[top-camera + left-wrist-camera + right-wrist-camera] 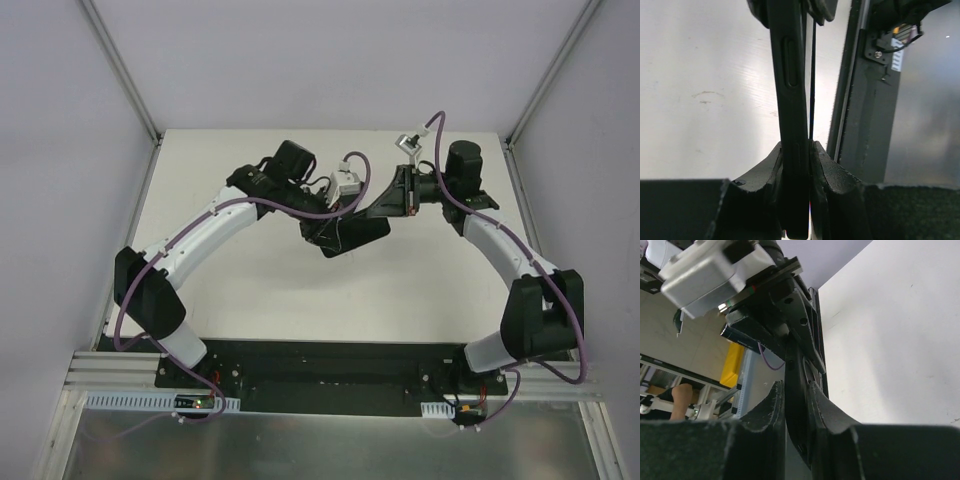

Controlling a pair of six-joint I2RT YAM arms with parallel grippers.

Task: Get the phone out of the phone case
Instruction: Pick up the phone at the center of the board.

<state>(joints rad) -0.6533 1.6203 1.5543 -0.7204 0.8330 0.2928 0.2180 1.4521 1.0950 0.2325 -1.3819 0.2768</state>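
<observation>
1. The dark phone case [352,238] is over the middle of the desk [260,300] and shows edge-on in both wrist views. The phone cannot be told apart from it.
2. The left gripper [328,222] is at the case's 10 o'clock, its jaws pinching the case's edge beside a side button.
3. The right gripper [378,215] is at its 2 o'clock, its jaws clamped on the case's other end.

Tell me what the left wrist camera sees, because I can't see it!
The left gripper pinches a black phone case, seen edge-on and upright down the middle. White table lies to its left, a dark plate to its right.
</observation>
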